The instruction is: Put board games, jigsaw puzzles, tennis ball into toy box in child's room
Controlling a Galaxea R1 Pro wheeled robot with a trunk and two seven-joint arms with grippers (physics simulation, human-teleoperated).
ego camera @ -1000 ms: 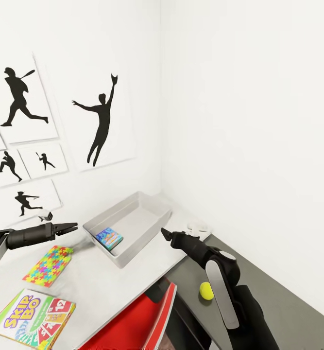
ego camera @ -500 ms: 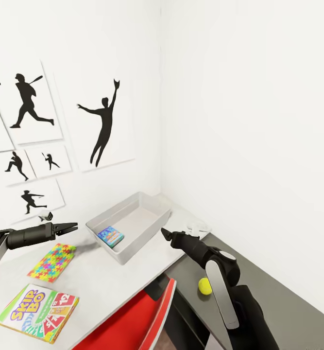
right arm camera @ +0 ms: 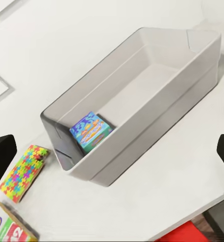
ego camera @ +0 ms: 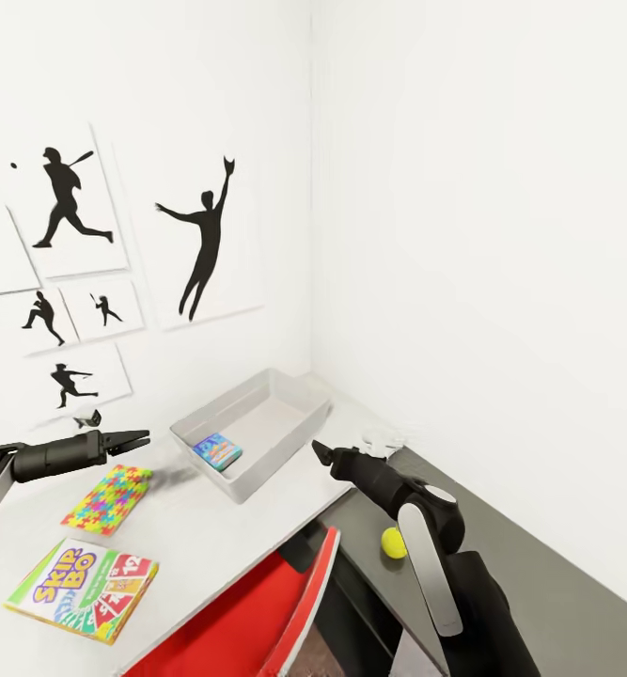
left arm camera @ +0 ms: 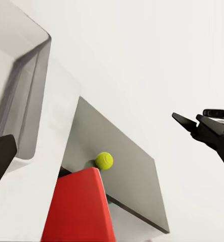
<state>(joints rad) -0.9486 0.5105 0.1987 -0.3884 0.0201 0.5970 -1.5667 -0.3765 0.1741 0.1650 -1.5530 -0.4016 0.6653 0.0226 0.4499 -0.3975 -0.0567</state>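
Two board games: one blue cartoon box (ego camera: 216, 450) inside the toy box (ego camera: 299, 435), one Skip-Bo box (ego camera: 82, 588) near the bench's (ego camera: 210, 545) front edge. One jigsaw puzzle (ego camera: 108, 497) on the light top. One tennis ball (ego camera: 394, 543) on the dark corner section. One toy box. Six silhouette pictures (ego camera: 200, 240) on the wall. One red chair (ego camera: 247, 621). Two hands: left hand (ego camera: 133, 439), right hand (ego camera: 321, 452).

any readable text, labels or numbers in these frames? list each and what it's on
"SKIP-BO": on the green-yellow-red game box on the table.
"12": on the same box's red part.
Blue box in the toy box: cartoon print, lettering too small to read.
Puzzle: pattern, no text.
Wall pictures: silhouettes, no text.
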